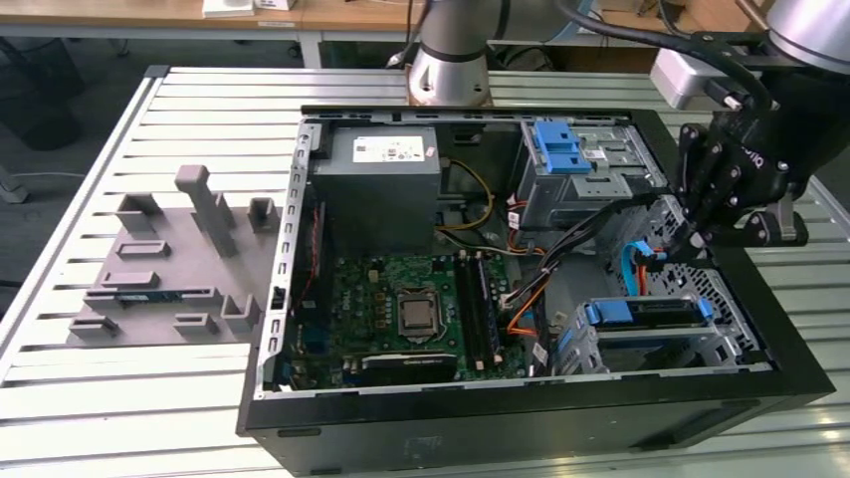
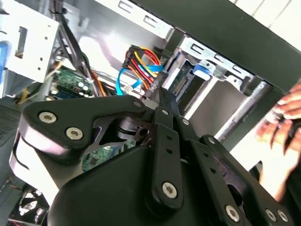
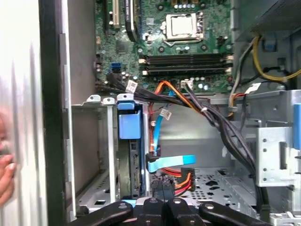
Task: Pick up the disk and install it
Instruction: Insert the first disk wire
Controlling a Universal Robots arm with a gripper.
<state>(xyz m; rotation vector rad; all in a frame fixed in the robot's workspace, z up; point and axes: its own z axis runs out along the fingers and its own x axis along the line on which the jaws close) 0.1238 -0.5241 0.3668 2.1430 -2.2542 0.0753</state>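
Observation:
The disk stands on edge in the drive cage at the case's front corner, its blue carrier tab facing out. In the exterior view the disk's blue carrier sits in that cage at the lower right. My gripper hangs inside the case just behind the cage, shut, with nothing seen between its fingers. In both wrist views the black fingers meet at a thin tip close to the cable connectors beside the disk. Whether the tip touches them I cannot tell.
A person's hand rests outside the case wall. Bundled black cables and a light-blue cable cross the bay. The motherboard, grey power supply and upper cage with blue latch fill the case. A grey fixture lies at the exterior view's left.

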